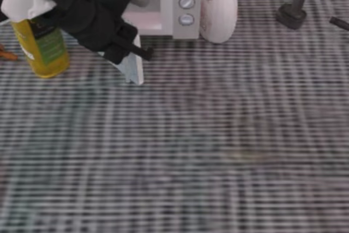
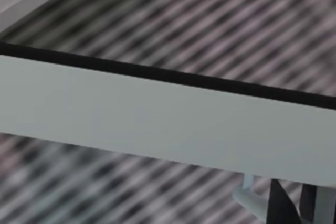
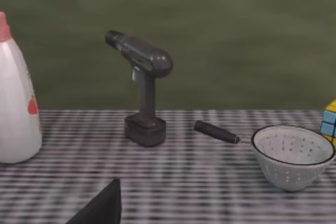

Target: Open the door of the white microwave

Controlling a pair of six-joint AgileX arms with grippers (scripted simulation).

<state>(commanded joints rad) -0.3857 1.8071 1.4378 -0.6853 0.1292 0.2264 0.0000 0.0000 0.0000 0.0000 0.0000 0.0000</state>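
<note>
Left gripper [image 1: 131,47] reaching at the door [image 1: 132,66], fingers state I cannot tell; door standing swung out from the white microwave [image 1: 180,4], pink-capped bottle [image 1: 219,6] touching beside the microwave.

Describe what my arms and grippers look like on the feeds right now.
The left arm has a bulky matte black body with a white cover at its upper end, and a black left gripper with thin, straight fingers. No cables or markings show. Of the right arm, only a dark, pointed part shows in the right wrist view.
</note>
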